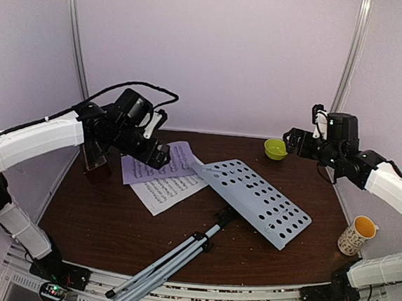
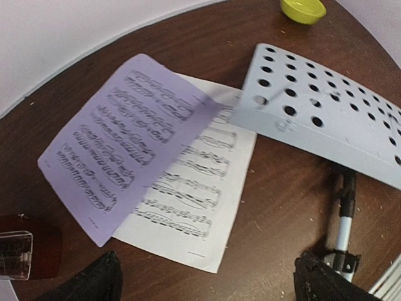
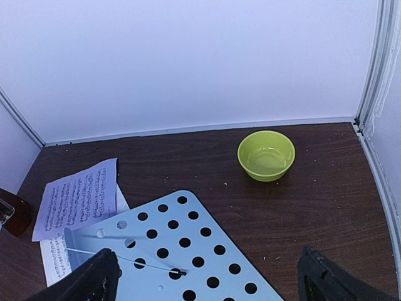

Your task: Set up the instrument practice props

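The dark-red metronome [image 1: 98,164] stands well left of the music stand [image 1: 260,198], at the counter's [image 1: 89,218] left edge. The left jaws hover over the sheets, spread wide and empty. Just left of the stand, the lavender sheet [image 1: 159,159] overlaps the white sheet [image 1: 168,191], whose edge the stand's corner covers. The stand lies tipped over, its tripod [image 1: 166,264] folded. Behind the stand sits a green bowl [image 1: 276,149], and the right jaws hang near it, wide open and empty. A cup [image 1: 357,236] stands right of the stand.

No words, numbers or brands can be read. The lavender sheet [image 2: 119,138] and white sheet [image 2: 194,207], centre-left of the frame, carry printed music staves too blurred to decipher. At lower right, the pattern on the cup [image 1: 355,238] is too small to tell.
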`<state>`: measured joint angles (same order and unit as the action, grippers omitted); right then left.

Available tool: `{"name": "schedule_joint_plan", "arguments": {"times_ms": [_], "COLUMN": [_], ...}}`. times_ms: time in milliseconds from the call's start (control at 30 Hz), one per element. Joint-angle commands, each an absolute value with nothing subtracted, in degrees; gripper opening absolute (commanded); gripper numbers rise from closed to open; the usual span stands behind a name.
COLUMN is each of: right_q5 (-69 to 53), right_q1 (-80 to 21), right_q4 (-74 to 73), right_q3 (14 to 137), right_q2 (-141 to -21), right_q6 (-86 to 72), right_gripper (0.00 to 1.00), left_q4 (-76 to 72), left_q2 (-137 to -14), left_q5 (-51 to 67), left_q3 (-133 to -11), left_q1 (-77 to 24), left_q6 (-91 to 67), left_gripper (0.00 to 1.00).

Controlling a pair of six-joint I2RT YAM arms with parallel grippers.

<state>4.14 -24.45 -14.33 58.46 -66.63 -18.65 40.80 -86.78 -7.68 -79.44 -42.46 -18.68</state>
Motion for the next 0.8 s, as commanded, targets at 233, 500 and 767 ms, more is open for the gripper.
{"name": "schedule_joint_plan", "arguments": {"times_ms": [233,500,767], "right_q5": [-10.8,-15.8,-24.2], "right_q1": [-20.2,-30.0,-34.9], "right_q4": [-14.8,-30.6,-36.0], "right_q3": [54.7,60.0,63.3], "right_q2": [-67.6,-71.7,-76.5], "right_q6": [-23.2,-17.0,-13.5], "right_gripper": [1.00,1.00,1.00], "left_q4": [34.9,32.3,30.6], "left_q2": [-84.9,-85.4,-86.4], "left_q5": [0.9,2.6,3.8], "left_q3": [-74.3,-73.5,-74.0], "left_q1": [-52.6,-52.6,-52.6], "left_q6": [-16.6,-17.7,-17.1], "left_gripper": [0.98,0.98,0.98]}}
